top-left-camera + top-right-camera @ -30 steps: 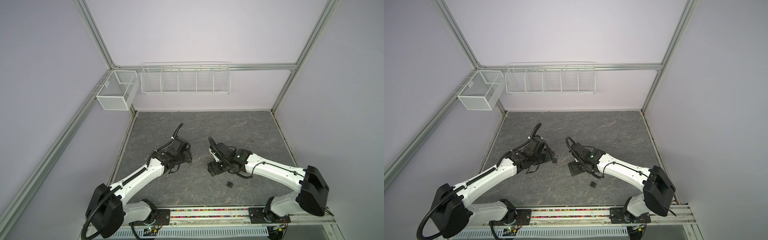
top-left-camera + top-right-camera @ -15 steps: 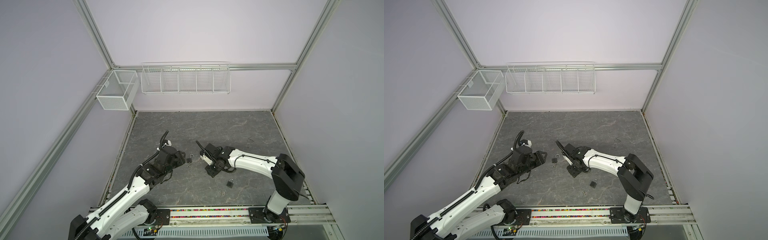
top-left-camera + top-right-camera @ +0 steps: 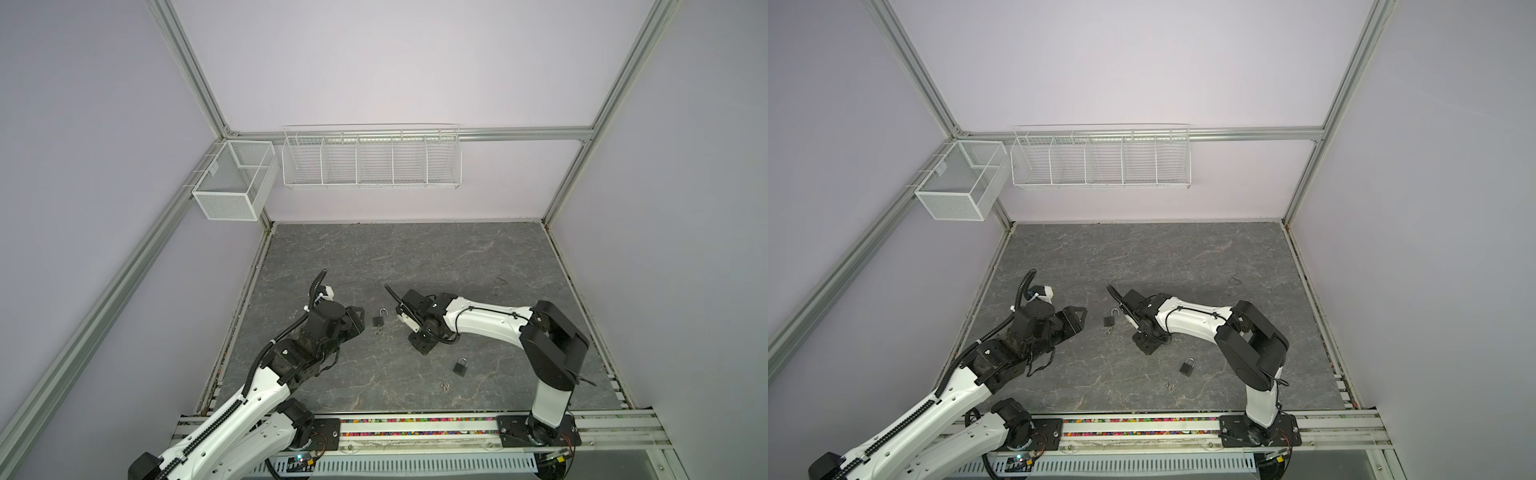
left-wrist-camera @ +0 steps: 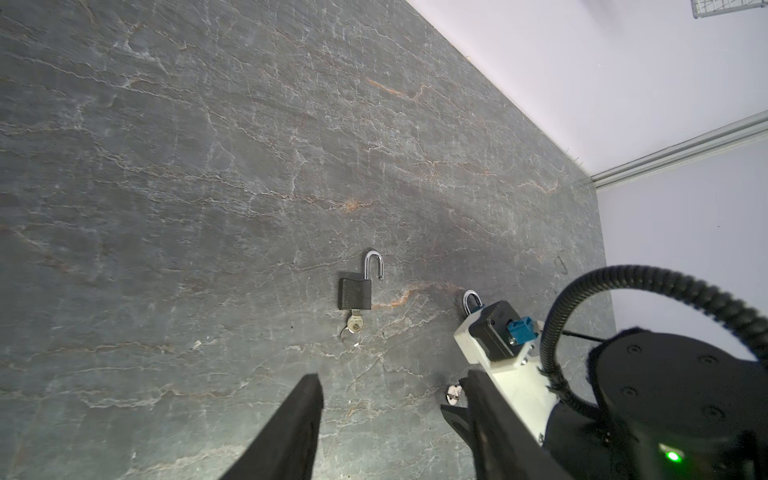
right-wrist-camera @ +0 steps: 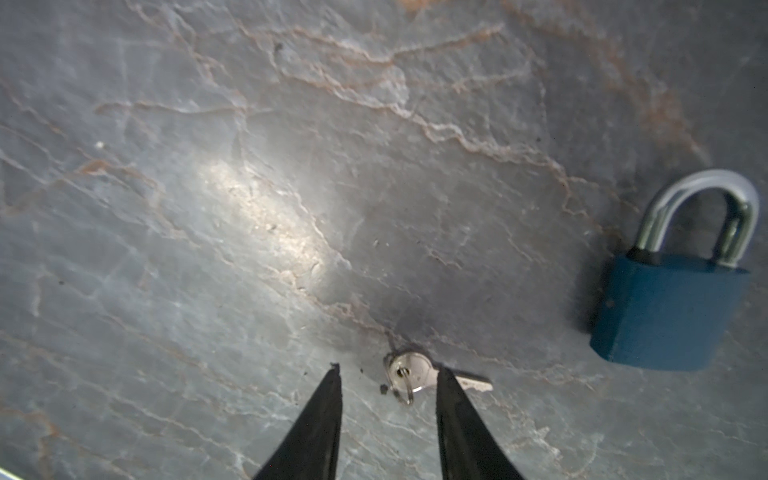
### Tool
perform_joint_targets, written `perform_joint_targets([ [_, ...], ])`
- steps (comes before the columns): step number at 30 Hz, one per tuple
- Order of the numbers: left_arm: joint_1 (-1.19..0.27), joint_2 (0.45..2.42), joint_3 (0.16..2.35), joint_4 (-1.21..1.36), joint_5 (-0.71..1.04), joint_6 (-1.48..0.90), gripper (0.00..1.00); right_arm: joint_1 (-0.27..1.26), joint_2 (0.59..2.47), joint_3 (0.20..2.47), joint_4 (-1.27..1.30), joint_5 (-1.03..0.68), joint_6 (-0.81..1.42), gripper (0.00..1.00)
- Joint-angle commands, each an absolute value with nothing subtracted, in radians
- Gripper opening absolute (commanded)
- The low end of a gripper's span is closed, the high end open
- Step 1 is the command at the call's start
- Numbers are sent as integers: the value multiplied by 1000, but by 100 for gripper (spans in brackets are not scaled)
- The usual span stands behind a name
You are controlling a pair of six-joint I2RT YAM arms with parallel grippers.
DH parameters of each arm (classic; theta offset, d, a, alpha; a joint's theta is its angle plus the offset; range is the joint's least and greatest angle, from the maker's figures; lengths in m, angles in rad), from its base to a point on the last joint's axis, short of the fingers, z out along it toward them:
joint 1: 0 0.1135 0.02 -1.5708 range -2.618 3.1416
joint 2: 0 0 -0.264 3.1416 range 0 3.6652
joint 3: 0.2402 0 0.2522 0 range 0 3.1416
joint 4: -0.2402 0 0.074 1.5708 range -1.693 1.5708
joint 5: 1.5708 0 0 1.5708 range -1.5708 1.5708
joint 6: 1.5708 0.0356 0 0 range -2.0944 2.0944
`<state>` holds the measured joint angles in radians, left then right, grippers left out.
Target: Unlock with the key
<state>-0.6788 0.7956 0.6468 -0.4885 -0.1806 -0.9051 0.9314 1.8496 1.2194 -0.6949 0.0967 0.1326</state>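
Now: right jaws half-open, empty; we see loose key [image 5: 415, 376] flat on table [image 5: 249, 208], showing between tips, one finger [image 5: 453, 399] covering its blade. Beside it, blue padlock [image 5: 669, 307], shackle shut. Ahead of left jaws, open and empty, black padlock [image 4: 355, 293], shackle sprung.

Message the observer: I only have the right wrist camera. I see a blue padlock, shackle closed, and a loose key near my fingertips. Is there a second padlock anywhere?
Observer: Yes, a dark padlock lies on the table, outside your frame.
Operator: Locked or open?
Observer: Open. Its shackle stands free of the body at one end.
Operator: Is a key in it?
Observer: Yes, a key with a ring sits in its keyhole.
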Motion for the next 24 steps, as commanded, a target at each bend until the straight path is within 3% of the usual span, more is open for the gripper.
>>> perform_joint_targets([
  [1,-673,788,628,-496,-202,-921,56,935,1870,1230,-711,118,109,36],
  [24,-673,815,597,-442,-189,-951,56,936,1898,1215,-678,127,113,22],
])
